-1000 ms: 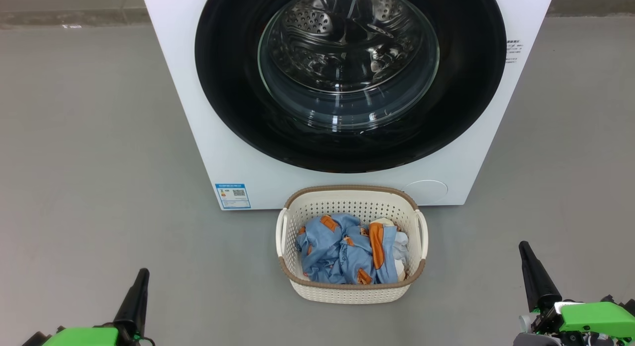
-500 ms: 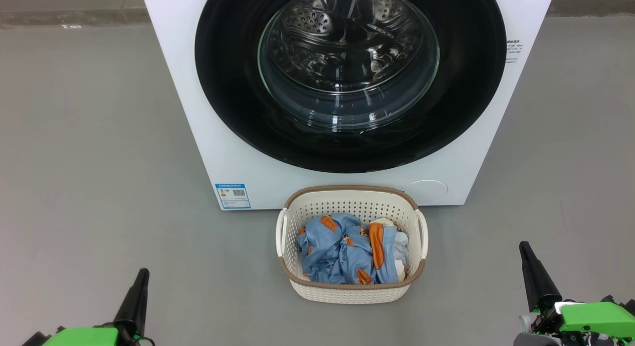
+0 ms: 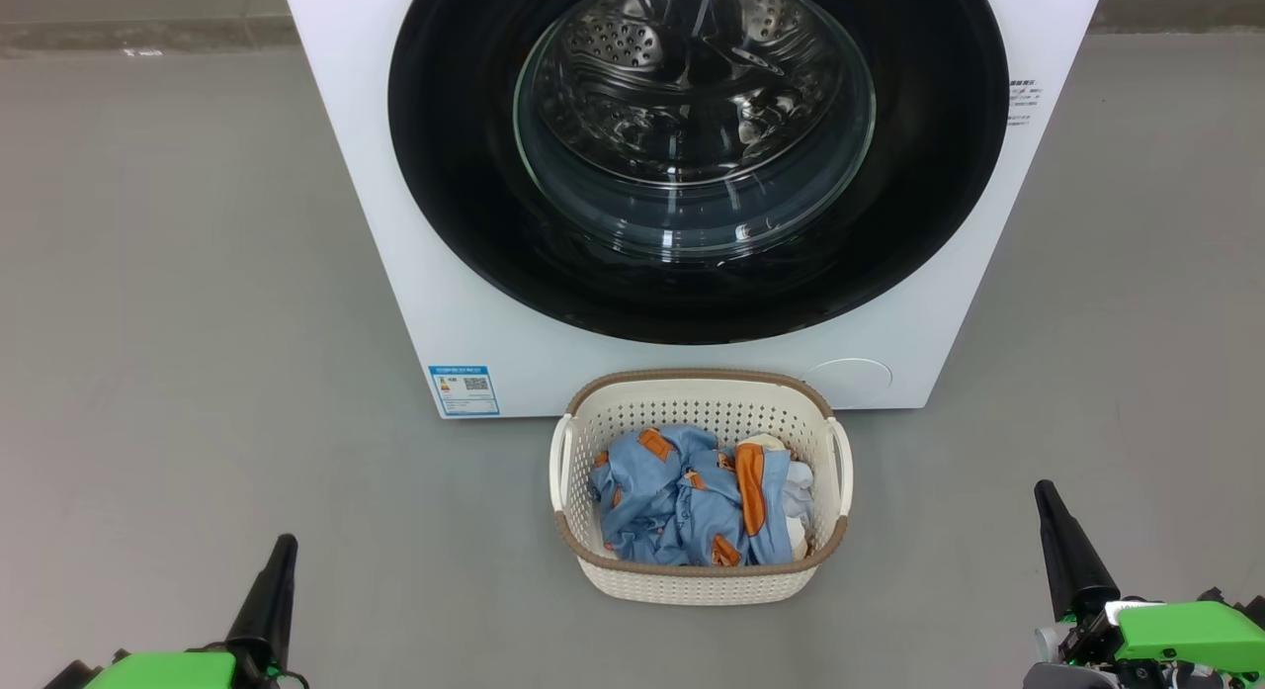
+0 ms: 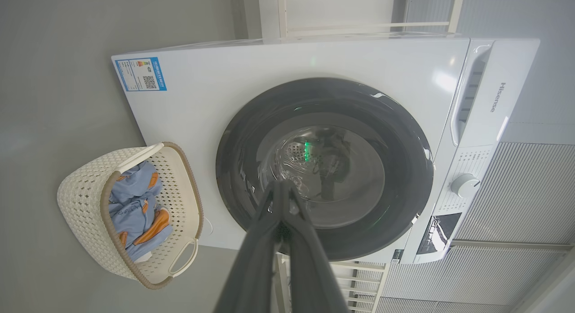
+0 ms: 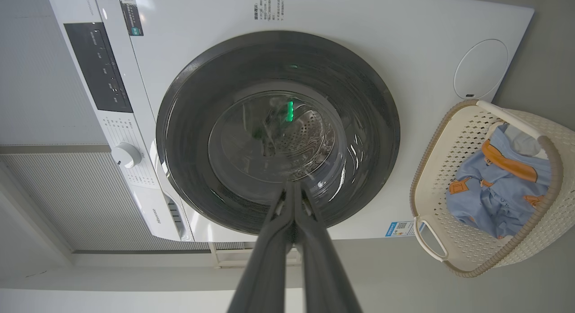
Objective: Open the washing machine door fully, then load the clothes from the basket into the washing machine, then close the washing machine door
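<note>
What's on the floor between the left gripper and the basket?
Nothing; the head view shows bare grey floor between the left gripper and the basket.

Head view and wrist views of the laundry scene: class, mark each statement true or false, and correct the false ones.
1. The large round glossy black washing machine door is shut on the big white washing machine. True.
2. The light blue, orange-patched clothes lie inside the machine. False: they lie in the cream-white perforated plastic basket.
3. The basket stands on the grey floor before the machine. True.
4. The right gripper grips a basket handle. False: it is shut on nothing, apart from the basket.
5. The left gripper is shut, holding nothing. True.
</note>
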Available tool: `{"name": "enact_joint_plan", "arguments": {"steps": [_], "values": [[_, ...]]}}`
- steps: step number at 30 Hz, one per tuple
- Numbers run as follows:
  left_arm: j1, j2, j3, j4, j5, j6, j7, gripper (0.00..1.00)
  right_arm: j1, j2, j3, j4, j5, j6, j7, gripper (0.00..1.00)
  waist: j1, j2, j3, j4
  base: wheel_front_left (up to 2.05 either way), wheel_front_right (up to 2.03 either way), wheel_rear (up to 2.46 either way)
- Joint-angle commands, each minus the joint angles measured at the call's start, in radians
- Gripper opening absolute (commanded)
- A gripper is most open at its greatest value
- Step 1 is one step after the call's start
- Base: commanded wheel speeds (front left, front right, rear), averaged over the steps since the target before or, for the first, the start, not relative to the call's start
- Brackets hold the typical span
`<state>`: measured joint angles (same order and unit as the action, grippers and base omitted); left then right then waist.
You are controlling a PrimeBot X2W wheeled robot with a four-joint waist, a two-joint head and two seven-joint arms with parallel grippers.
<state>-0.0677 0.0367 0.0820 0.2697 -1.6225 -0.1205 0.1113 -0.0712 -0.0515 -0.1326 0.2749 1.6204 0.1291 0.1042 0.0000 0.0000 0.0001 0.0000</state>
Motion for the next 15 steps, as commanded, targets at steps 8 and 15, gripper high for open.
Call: {"name": "enact_joint_plan", "arguments": {"steps": [8, 15], "values": [[-0.049, 0.014, 0.034, -0.018, 0.015, -0.01, 0.003, 0.0, -0.045, -0.003, 0.022, -0.023, -0.009, 0.002, 0.006, 0.0, 0.0, 0.0, 0.0, 0.0, 0.0, 0.0, 0.0], [0.018, -0.01, -0.004, 0.026, -0.002, 0.002, 0.0, 1.0, 0.016, 0.004, 0.0, 0.029, 0.0, 0.0, 0.0, 1.0, 0.0, 0.0, 0.0, 0.0, 0.0, 0.0, 0.0]]}}
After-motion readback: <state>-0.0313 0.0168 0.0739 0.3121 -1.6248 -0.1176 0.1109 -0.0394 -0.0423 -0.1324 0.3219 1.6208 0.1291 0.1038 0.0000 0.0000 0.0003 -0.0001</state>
